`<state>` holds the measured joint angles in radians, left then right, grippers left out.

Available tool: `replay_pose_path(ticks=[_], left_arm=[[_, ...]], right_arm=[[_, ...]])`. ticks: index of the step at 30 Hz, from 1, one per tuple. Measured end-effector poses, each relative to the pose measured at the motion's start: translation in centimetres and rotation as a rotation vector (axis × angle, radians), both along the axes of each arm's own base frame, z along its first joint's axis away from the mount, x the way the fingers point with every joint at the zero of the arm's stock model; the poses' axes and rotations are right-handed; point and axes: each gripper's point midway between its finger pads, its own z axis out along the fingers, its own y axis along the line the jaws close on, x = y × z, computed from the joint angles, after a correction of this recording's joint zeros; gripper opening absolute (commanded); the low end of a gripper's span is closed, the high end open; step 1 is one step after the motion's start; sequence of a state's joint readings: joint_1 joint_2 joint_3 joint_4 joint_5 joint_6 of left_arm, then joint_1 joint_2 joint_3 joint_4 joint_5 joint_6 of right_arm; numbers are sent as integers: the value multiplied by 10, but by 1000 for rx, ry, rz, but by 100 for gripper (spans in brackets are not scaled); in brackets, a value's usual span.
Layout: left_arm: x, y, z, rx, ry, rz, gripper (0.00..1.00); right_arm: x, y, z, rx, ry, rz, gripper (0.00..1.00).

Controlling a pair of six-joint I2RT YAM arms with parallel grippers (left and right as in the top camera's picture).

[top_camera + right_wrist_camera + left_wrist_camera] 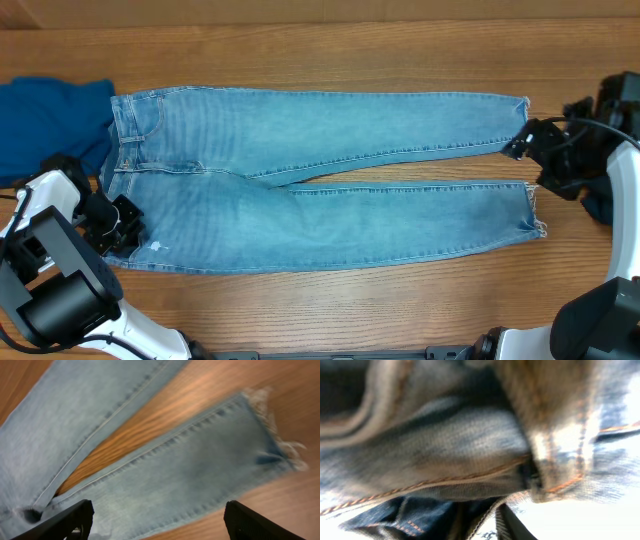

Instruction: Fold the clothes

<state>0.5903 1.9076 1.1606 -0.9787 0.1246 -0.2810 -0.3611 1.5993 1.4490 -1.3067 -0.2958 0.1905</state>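
The wooden table [300,40] carries pale-blue jeans [320,190] spread flat across its middle, with the waistband [122,150] to the left and both legs running right, slightly splayed. A royal-blue garment [50,115] lies just beyond the waistband, cut off by the frame edge. The left gripper [125,228] is clenched on the waistband's near corner; its wrist view is a blur of bunched denim that hides the fingers. The right gripper [522,143] hovers by the far leg's frayed hem [525,108], fingers spread wide and empty. A navy garment [598,208] peeks from behind the right arm, mostly hidden.
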Motion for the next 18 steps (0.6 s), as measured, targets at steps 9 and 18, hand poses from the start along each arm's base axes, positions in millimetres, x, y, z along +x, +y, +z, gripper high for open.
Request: replay_pose_path(ticks=[9, 18], left_arm=[[38, -34, 19, -24, -146, -250, 32], [76, -102, 96, 103, -363, -583, 40]], right_arm=[[-3, 36, -27, 4, 32, 128, 87], [-8, 43, -38, 31, 73, 67, 99]])
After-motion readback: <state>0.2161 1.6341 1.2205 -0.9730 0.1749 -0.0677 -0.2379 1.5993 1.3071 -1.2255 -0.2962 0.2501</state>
